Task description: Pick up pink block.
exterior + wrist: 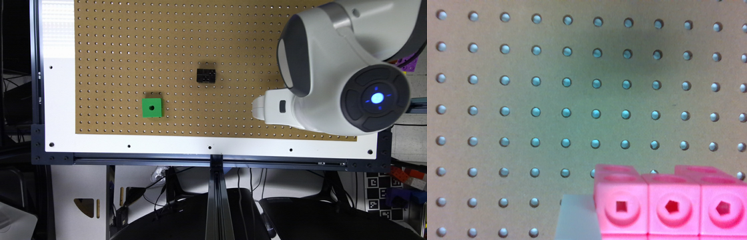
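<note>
Exterior view: the tool is seen above the pegboard, well apart from the green cube.

Wrist view: the pink block is seen held above the pegboard. Tool closed on the block. The block is judged light, rigid and smooth; its flat sides should be gripped.

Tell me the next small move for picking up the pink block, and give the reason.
Probably a small move onward with the pink block held. In the wrist view the block sits at the frame's edge, partly cut off, with bare pegboard across the rest, so it seems already held between the fingers. Pincer closed on the block.
</note>
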`<state>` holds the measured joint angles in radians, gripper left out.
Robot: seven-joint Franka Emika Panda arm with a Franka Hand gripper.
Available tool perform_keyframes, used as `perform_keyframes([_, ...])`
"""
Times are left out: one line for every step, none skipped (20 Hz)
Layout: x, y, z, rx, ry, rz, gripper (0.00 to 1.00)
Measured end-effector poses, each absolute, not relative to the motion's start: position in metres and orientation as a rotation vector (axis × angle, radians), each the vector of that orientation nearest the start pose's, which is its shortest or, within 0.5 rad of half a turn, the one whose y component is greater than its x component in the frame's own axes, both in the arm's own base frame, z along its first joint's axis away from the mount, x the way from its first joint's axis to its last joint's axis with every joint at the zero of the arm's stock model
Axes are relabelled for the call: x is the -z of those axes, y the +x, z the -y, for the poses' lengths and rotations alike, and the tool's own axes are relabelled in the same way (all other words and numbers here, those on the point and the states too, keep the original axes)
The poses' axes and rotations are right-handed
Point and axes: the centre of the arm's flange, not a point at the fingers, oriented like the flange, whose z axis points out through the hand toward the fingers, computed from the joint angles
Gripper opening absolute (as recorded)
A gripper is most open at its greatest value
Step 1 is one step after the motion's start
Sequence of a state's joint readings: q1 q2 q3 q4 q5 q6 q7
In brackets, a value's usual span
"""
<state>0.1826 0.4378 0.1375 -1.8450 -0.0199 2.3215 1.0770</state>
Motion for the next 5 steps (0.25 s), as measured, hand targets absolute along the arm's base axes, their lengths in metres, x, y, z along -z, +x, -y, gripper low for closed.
perform_keyframes([-0.2984, 0.6142, -0.1969, 0.009, -2.864, -1.139, 0.0])
perform_keyframes([-0.3008, 0.6139, -0.1969, 0.009, -2.864, -1.139, 0.0])
perform_keyframes([-0.3015, 0.6138, -0.1969, 0.01, -2.864, -1.139, 0.0])
perform_keyframes([-0.3013, 0.6138, -0.1969, 0.009, -2.864, -1.139, 0.0])
perform_keyframes([-0.3013, 0.6138, -0.1969, 0.009, -2.864, -1.139, 0.0])
